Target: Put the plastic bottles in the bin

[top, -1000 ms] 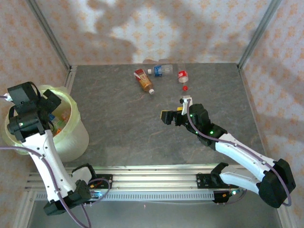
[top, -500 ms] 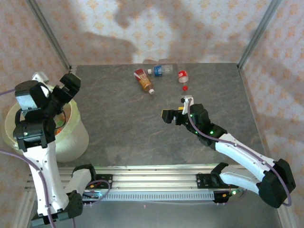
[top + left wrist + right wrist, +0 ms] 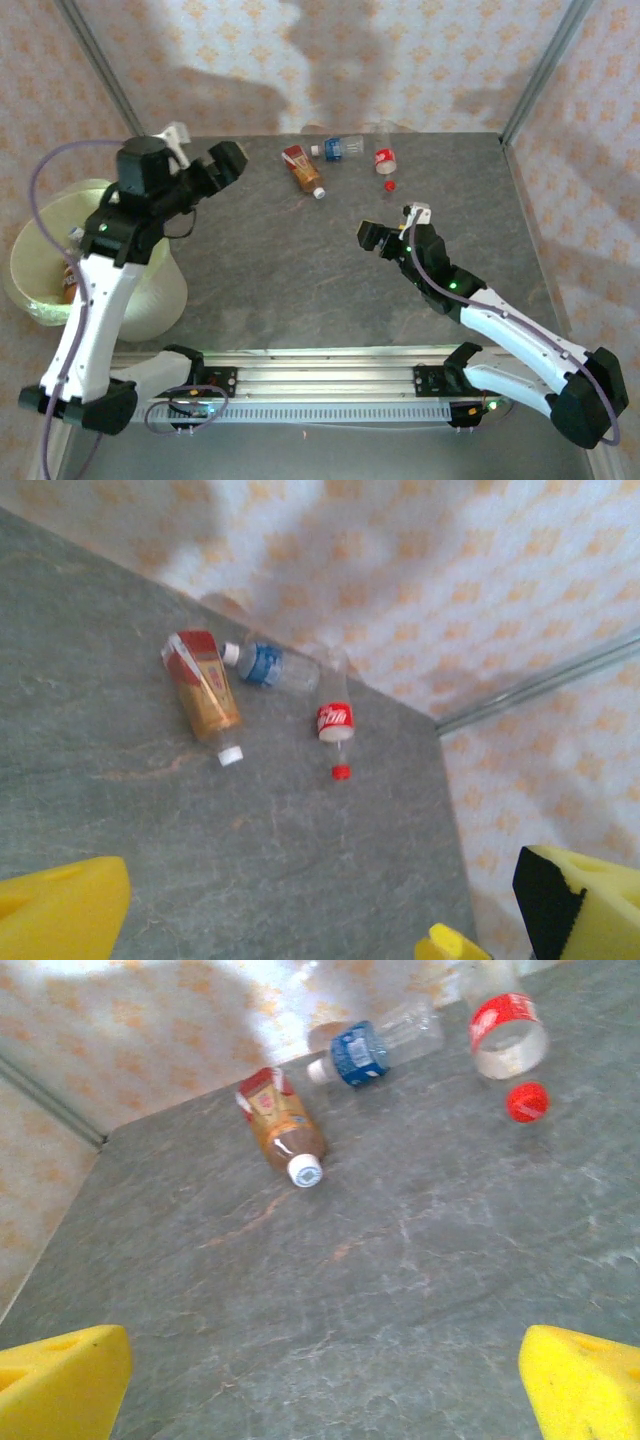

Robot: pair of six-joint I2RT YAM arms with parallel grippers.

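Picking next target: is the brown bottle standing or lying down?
Lying down: the brown bottle rests on its side on the table.

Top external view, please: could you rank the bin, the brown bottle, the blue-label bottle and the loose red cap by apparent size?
1. bin
2. brown bottle and blue-label bottle, too alike to rank
3. loose red cap

Three plastic bottles (image 3: 341, 148) lie on their sides near the far wall; the lined bin (image 3: 160, 290) stands left.
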